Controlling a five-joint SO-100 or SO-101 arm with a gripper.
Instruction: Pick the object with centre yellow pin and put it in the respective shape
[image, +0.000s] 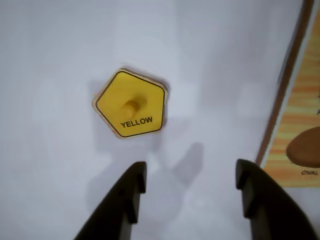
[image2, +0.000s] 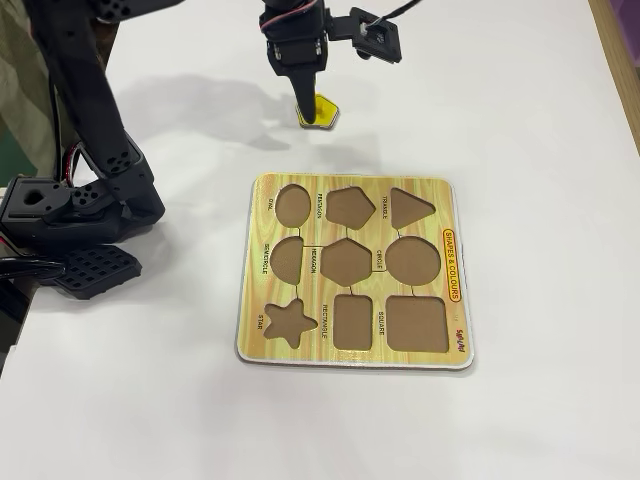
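Observation:
A yellow pentagon piece (image: 131, 104) with a yellow centre pin and the word YELLOW lies flat on the white table. In the fixed view it (image2: 322, 110) shows partly behind the fingers. My gripper (image: 191, 187) is open and empty, its two black fingers hanging just short of the piece, above the table. In the fixed view the gripper (image2: 306, 108) points down beside the piece. The wooden shape board (image2: 355, 271) with empty cut-outs lies in the middle of the table; its pentagon hole (image2: 350, 206) is in the top row.
The board's edge and oval hole (image: 304, 147) show at the right of the wrist view. The arm's black base (image2: 70, 210) stands at the left of the table. White table lies around the board.

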